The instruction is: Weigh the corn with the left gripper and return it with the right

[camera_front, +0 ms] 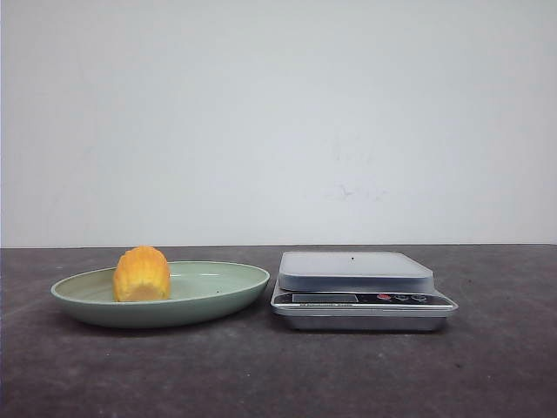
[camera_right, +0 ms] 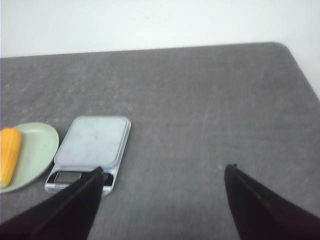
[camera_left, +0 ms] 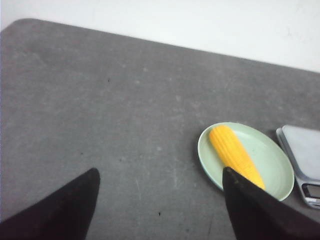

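Note:
The yellow-orange corn [camera_front: 142, 274] lies in a pale green plate [camera_front: 218, 283] on the dark table, left of a silver kitchen scale [camera_front: 355, 272]. Neither arm shows in the front view. In the left wrist view my left gripper [camera_left: 160, 172] hangs open over bare table, well short of the corn [camera_left: 234, 153] and the plate [camera_left: 272, 160]; one black finger [camera_left: 252, 210] overlaps the plate's near rim. My right gripper [camera_right: 164, 169] is open too, with nothing between its fingers. The scale [camera_right: 95, 141] and the corn [camera_right: 9, 154] lie off to its side.
The dark grey tabletop [camera_front: 278, 374] ends at a white wall [camera_front: 278, 122] behind. Its rounded corners show in the wrist views [camera_left: 30, 25], [camera_right: 282, 47]. The scale's display and buttons [camera_front: 361, 299] face the front.

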You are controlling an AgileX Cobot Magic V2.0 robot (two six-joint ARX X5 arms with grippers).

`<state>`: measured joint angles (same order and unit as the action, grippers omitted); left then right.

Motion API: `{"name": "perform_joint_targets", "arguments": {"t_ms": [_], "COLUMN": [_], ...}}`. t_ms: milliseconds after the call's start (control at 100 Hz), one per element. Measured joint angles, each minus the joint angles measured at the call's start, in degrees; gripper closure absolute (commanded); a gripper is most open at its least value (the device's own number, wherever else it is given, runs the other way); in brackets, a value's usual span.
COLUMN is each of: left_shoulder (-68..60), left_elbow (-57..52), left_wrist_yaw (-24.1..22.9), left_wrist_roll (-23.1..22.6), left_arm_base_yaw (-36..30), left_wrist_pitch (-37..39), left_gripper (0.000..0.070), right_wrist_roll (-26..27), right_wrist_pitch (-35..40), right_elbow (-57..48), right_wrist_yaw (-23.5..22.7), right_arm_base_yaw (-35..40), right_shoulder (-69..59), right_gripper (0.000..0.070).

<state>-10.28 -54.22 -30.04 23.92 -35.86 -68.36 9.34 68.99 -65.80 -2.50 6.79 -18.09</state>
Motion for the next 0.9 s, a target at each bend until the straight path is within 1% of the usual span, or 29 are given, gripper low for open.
{"name": "perform_joint_targets", "arguments": {"t_ms": [50,110,140,210,250,280,300,330,350,380,390,410,420,520,650,770,900], "left_shoulder": [0.0,0.0,0.0,0.0,0.0,0.0,0.0,0.0,0.0,0.0,0.0,0.0,0.0,0.0,0.0,0.0,0.0], "left_elbow": [0.6,0.9,0.9,0.9,0.9,0.9,0.9,0.9,0.9,0.9,0.9,0.9,0.9,0.9,0.9,0.9,0.9], "left_wrist_yaw": [0.0,0.0,0.0,0.0,0.0,0.0,0.0,0.0,0.0,0.0,0.0,0.0,0.0,0.0,0.0,0.0,0.0], "left_wrist_roll": [0.0,0.0,0.0,0.0,-0.1,-0.2,-0.2,-0.3,-0.3,-0.4,-0.4,-0.4,-0.4,-0.4,-0.4,-0.4,-0.4], "left_arm_base_yaw": [0.0,0.0,0.0,0.0,0.0,0.0,0.0,0.0,0.0,0.0,0.0,0.0,0.0,0.0,0.0,0.0,0.0], "left_wrist_pitch": [0.0,0.0,0.2,0.7,0.7,0.7,0.7,0.7,0.7,0.7,0.6,0.6,0.6,0.7,0.7,0.2,-0.2], "left_gripper": [0.0229,0.0233,0.0246,0.0343,0.0423,0.0491,0.0543,0.0642,0.07,0.0693,0.0692,0.0693,0.0693,0.0693,0.0693,0.0691,0.069], "right_wrist_roll": [0.1,0.2,0.3,0.5,0.5,0.6,0.6,0.6,0.6,0.6,0.6,0.6,0.6,0.6,0.6,0.6,0.6], "right_wrist_pitch": [0.3,0.9,1.1,1.2,1.1,1.1,1.1,1.1,1.1,1.1,1.1,1.1,1.1,0.5,-2.6,-1.6,-2.2], "right_elbow": [2.1,4.2,5.1,7.0,7.9,8.6,9.0,9.8,10.3,10.9,11.1,11.4,11.5,12.0,12.0,12.0,12.0], "right_wrist_yaw": [-1.0,-1.0,-0.9,-0.9,-0.9,-0.9,-0.9,-0.9,-0.9,-0.9,-0.9,-0.8,-0.7,-0.2,0.8,0.8,0.8], "right_arm_base_yaw": [0.0,0.0,0.0,0.0,0.0,0.0,0.0,0.0,0.0,0.0,0.0,0.0,0.0,0.0,0.0,0.0,0.0], "right_shoulder": [3.0,6.3,7.6,9.9,10.5,10.6,10.6,10.6,10.6,10.6,10.6,10.6,10.6,10.6,10.6,10.6,10.6], "right_gripper": [0.0213,0.0214,0.0214,0.0216,0.0237,0.0286,0.0338,0.0446,0.0536,0.069,0.07,0.07,0.0687,0.069,0.0689,0.0689,0.0689]}}
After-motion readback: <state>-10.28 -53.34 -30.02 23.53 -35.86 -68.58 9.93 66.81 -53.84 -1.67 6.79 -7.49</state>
